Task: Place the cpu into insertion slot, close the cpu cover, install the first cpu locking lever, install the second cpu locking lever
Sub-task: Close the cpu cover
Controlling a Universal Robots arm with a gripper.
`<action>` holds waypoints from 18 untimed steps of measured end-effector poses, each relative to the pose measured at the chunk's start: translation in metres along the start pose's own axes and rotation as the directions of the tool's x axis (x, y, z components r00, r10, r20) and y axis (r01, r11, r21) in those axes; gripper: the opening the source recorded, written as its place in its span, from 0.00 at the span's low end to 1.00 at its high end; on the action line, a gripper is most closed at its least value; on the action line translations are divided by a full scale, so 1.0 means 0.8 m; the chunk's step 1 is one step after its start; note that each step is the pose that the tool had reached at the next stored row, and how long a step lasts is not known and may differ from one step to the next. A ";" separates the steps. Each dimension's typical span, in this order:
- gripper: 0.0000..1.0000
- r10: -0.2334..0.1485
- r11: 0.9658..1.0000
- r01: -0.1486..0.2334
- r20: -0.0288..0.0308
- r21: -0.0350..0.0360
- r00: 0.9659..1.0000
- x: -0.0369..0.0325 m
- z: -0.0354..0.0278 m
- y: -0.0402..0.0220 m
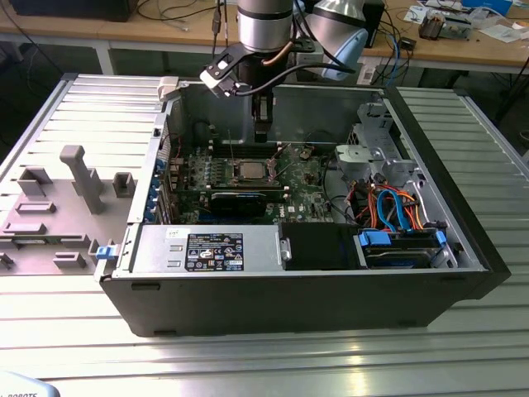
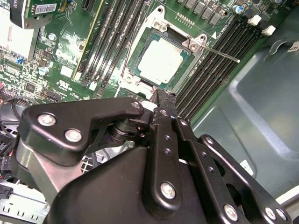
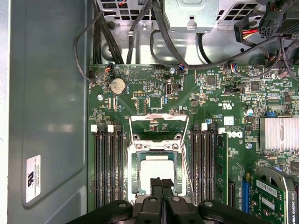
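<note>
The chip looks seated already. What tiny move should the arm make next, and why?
Probably shift the gripper toward the raised cpu cover to tip it down: the cpu already lies in the insertion slot, uncovered.

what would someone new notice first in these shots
The open computer case on the ribbed metal table catches the eye first, with the robot arm reaching down into it. Its dark tool hangs above the silver chip, which sits in the socket on the green board. Orange and blue cables stand out toward the exterior view's right.
</note>
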State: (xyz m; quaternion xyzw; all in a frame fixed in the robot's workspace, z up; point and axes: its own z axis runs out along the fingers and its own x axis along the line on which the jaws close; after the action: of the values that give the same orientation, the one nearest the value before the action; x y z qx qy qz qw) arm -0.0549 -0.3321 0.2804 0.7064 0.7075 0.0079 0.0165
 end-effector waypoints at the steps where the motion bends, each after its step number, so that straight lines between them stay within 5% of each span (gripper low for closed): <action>1: 0.11 0.000 1.000 0.000 0.000 0.000 1.000 0.0000 0.0000 0.0001; 18: 0.11 0.000 1.000 0.000 0.000 0.000 1.000 0.0000 0.0003 0.0082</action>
State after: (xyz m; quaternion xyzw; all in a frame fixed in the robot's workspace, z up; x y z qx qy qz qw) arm -0.0483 -0.3320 0.2804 0.7064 0.7075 0.0079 0.0165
